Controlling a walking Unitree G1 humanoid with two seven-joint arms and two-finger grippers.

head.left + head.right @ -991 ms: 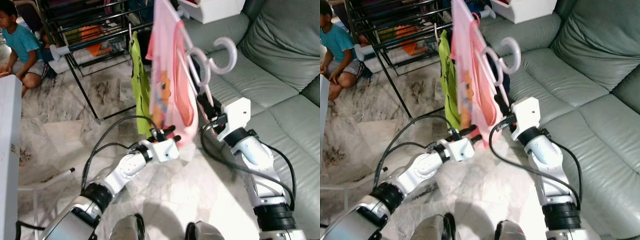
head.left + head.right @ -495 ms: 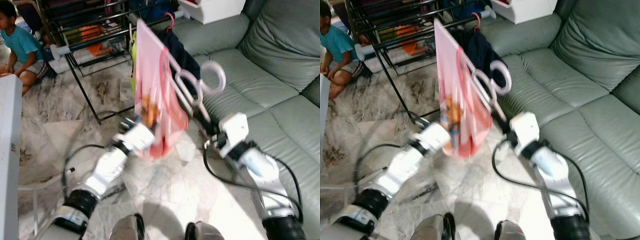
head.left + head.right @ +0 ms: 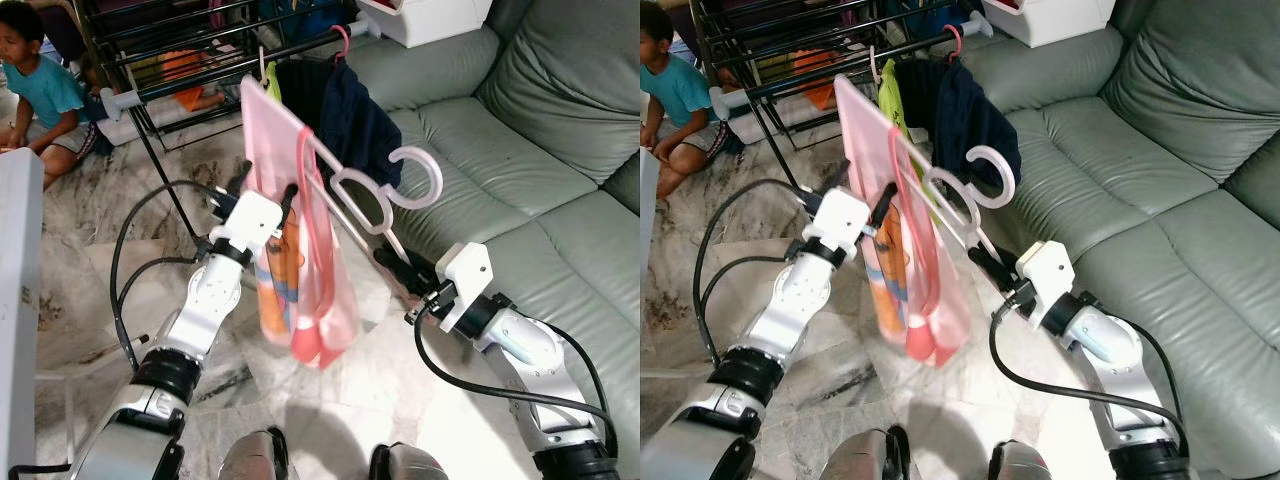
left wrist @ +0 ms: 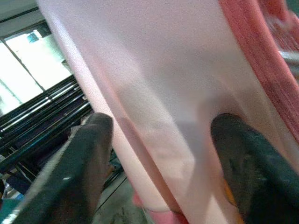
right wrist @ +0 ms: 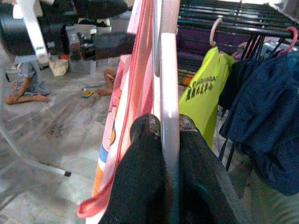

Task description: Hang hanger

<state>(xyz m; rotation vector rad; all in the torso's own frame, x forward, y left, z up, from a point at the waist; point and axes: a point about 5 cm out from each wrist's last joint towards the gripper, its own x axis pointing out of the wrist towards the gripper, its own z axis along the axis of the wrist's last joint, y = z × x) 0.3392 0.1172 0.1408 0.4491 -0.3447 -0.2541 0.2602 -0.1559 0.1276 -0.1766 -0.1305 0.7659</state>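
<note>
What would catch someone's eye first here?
The pink garment on a pale hanger, held mid-air before the drying rack. The right gripper pinches the hanger; the left gripper straddles the fabric, fingers apart. A grey sofa lies right.

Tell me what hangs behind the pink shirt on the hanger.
Behind the pink shirt a dark navy garment and a lime green one hang on the black rack. The shirt covers most of the green one.
</note>
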